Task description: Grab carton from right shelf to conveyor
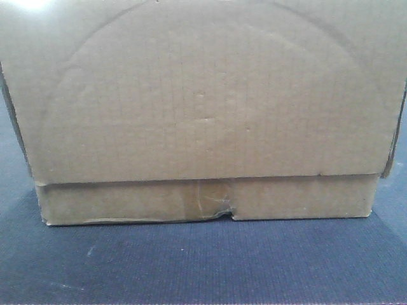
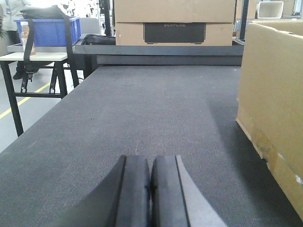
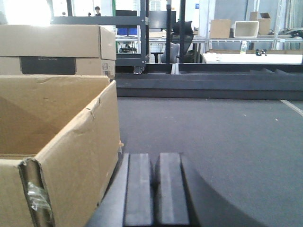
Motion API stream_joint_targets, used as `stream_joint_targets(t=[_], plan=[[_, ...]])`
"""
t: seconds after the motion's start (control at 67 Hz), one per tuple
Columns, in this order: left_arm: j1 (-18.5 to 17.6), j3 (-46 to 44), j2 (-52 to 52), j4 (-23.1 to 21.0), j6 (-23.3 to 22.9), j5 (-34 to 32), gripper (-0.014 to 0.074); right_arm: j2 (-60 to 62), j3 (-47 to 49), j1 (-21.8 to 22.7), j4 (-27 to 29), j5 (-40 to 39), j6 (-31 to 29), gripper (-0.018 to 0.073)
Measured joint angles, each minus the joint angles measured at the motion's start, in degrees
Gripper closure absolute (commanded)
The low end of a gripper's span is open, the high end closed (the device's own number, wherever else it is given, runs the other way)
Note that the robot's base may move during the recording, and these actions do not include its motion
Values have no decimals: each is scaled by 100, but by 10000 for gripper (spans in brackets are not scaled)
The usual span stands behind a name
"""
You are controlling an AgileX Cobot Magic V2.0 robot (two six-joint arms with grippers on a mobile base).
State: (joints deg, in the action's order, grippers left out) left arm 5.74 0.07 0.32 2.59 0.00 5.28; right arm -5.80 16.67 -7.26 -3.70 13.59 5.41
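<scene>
- We are seeing one carton [image 1: 203,108] sitting on the conveyor [image 2: 142,118].
- Left pincer [image 2: 150,189] and right pincer [image 3: 155,189] are resting closed, gripping nothing, flanking it.

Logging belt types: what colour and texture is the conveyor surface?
Dark blue-grey conveyor with a fine ribbed weave, clearest in the front-facing view.

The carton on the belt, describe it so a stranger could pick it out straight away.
Find the wide dark woven conveyor. The carton sits on it, open-topped, plain brown. Unlike the stacked boxes at the belt's far end with a dark panel, it has a narrow taped flap strip with a torn notch.
</scene>
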Motion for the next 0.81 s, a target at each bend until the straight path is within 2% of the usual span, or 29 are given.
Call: stream_joint_targets(t=[0.075,0.164,0.433,0.805], plan=[[0,0,0,0,0,0,582,0,-121,239,514,-57,-541,628],[0,0,0,0,0,0,582,25,-395,464,764,-233,-800,628],[0,4,0,0,0,0,582,521,-1577,512,862,-830,-934,628],[0,4,0,0,0,0,582,556,-1666,521,865,-1034,-945,628]])
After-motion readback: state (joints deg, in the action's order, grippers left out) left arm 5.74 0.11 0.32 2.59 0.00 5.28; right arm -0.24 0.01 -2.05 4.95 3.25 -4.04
